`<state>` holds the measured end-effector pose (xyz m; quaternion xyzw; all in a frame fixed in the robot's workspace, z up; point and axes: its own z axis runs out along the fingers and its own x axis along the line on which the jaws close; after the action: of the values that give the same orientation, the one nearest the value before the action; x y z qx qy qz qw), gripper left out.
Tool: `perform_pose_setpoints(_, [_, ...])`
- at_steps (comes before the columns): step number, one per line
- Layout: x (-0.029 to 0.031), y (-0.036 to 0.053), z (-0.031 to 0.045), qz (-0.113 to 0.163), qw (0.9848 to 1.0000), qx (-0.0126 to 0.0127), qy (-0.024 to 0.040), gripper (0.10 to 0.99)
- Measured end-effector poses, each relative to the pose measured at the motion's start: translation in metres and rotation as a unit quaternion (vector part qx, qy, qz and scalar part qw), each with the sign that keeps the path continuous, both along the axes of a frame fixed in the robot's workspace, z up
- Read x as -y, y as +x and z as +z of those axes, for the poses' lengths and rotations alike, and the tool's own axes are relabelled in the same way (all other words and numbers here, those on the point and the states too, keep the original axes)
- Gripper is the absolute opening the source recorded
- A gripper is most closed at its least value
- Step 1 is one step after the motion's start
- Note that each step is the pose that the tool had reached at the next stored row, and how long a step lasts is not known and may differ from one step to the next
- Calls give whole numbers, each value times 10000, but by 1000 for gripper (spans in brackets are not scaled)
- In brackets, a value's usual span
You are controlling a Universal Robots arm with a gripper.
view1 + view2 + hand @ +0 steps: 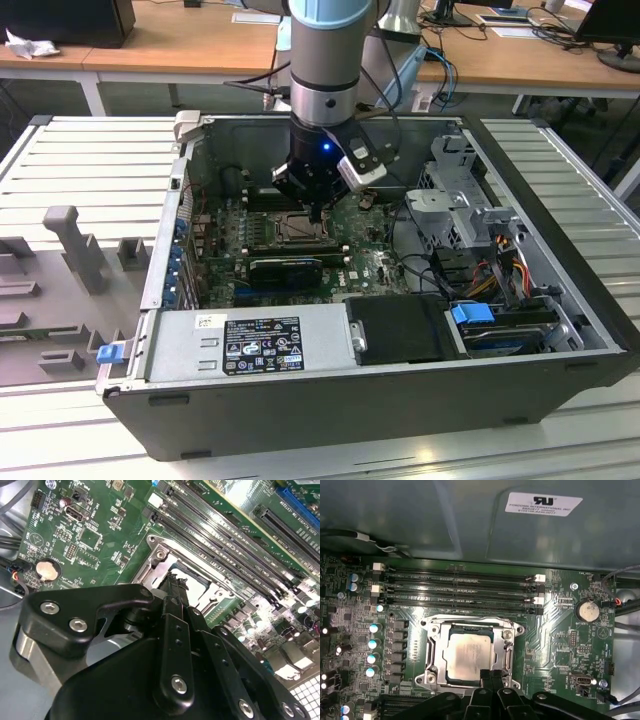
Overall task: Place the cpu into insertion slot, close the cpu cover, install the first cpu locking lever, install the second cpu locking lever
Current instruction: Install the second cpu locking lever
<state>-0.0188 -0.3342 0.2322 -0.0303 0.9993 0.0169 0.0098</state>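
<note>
First wrist view: the cpu (pixel 469 654) is seen seated in the insertion slot (pixel 436 656), with the cpu cover (pixel 509 645) lowered around it, framing it. The gripper (pixel 490 676) is positioned at the chip's near edge, fingers drawn together, nothing held. Memory slots (pixel 460 587) are noted just beyond the socket.

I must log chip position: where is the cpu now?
In the first wrist view the cpu lies in the insertion slot, under the cpu cover, beside the memory slots.
</note>
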Motion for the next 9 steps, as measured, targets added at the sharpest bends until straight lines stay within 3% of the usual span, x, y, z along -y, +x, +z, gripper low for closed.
perform_pose_setpoints(6, [28, 0, 3, -1, 10000, -1, -1, 106])
perform_pose_setpoints(9, [47, 1, 53, 0, 10000, 1, 1, 106])
